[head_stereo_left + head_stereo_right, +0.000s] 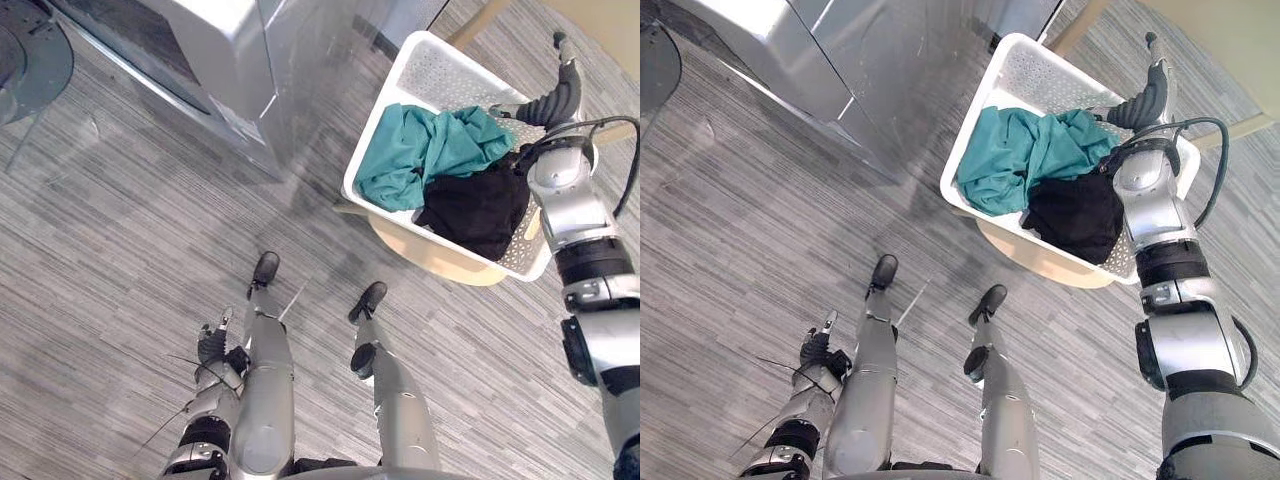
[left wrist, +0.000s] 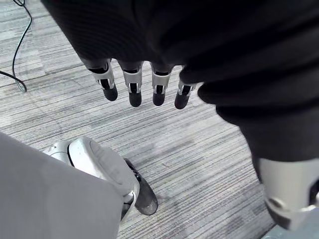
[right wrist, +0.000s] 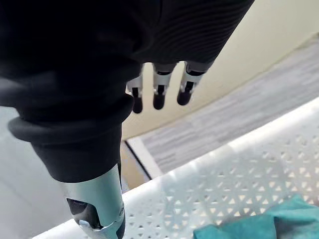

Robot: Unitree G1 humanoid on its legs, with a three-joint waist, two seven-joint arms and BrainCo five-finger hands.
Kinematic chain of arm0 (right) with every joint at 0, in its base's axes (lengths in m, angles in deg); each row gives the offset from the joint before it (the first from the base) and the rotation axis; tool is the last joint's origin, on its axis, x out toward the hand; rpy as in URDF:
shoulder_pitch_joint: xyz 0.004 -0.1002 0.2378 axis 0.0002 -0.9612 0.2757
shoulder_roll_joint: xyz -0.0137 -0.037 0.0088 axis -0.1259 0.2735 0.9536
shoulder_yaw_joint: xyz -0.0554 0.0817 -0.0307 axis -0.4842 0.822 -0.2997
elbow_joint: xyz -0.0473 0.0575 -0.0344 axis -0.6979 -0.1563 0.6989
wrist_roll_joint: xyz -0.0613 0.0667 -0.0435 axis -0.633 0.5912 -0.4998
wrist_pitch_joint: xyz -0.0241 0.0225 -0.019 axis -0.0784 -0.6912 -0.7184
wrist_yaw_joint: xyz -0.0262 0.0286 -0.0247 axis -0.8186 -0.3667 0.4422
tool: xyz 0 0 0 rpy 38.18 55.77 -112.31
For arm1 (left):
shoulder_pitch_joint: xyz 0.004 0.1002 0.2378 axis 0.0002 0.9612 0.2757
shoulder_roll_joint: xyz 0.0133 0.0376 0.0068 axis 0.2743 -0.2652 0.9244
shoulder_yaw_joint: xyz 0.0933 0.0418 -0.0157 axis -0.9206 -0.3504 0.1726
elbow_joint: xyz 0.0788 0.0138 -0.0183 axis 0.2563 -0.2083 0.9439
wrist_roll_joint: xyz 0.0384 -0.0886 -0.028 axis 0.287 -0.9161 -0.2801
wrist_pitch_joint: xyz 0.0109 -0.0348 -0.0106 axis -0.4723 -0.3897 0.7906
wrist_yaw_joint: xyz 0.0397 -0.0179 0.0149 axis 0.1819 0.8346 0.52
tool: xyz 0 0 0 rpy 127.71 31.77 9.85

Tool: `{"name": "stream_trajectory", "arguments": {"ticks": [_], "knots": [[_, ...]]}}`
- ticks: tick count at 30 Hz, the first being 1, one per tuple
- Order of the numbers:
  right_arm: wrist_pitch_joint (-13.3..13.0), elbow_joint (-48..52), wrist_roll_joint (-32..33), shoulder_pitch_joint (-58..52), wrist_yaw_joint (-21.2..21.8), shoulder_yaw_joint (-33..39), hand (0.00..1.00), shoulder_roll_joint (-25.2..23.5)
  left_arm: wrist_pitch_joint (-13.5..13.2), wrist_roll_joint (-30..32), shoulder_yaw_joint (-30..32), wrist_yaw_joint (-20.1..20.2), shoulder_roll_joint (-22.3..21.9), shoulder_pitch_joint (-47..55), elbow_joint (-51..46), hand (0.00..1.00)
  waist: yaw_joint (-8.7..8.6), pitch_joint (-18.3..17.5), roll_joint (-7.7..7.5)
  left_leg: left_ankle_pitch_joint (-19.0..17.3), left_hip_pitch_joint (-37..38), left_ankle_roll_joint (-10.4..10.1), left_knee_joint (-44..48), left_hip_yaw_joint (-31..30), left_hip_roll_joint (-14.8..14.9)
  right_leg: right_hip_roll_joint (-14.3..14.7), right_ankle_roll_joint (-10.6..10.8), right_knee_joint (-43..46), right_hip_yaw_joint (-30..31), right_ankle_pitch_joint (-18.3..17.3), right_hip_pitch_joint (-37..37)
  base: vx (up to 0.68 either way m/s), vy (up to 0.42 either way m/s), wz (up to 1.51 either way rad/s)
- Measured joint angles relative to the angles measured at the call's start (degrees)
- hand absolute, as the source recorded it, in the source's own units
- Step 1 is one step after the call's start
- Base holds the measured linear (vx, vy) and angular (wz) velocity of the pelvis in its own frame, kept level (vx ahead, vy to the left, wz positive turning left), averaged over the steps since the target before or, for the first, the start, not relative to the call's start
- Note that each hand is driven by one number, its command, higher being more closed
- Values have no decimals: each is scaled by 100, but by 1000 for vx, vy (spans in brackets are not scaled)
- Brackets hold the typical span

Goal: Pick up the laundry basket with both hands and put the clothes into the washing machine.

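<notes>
A white perforated laundry basket rests on a pale round stool at the upper right. Inside lie a teal cloth and, nearer me, a black cloth. My right hand is raised over the basket's far right side, apart from the rim. In the right wrist view its straight fingers hang above the basket's wall and hold nothing, with the teal cloth below. My left hand hangs low by my side over the carpet, far from the basket, its fingers straight and empty.
The silver-grey washing machine stands at the upper left, just left of the basket. Its dark round door shows swung out at the far left. Grey striped carpet lies between me and the machine. A pale wooden piece sits behind the basket.
</notes>
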Motion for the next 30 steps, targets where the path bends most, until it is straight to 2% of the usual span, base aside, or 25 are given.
{"name": "stream_trajectory", "arguments": {"ticks": [7,13,17,20,30], "knots": [[-19,1221,-806,-556,-9,-72,0,-106,122,122,24,-77,122,138,-25,0,-92,111,-156,-5,-8,-4,16,7,-1,11,2,-44,19,24,16,0,0,0],[-127,1690,-1198,-987,37,-730,0,-504,162,232,48,-79,177,160,-42,0,-110,202,-218,-32,-10,-35,50,10,13,34,2,-57,56,23,16,0,0,0],[-176,1606,-1287,-1183,446,-1361,0,-831,236,296,132,-79,234,173,-42,0,-109,283,-256,-34,-50,-38,51,-10,19,54,3,-102,47,24,16,-1,11,2],[-182,1350,-1303,-1135,628,-1556,0,-987,228,349,135,-79,238,237,-46,0,-103,283,-256,-34,-85,-38,53,-42,18,65,2,-130,10,26,15,3,26,5],[-167,36,-1030,-225,780,-1787,0,-1127,197,341,119,-128,304,295,-39,0,-112,305,-290,-44,-148,-51,94,-48,27,80,4,-158,12,40,-27,-3,8,-1]]}}
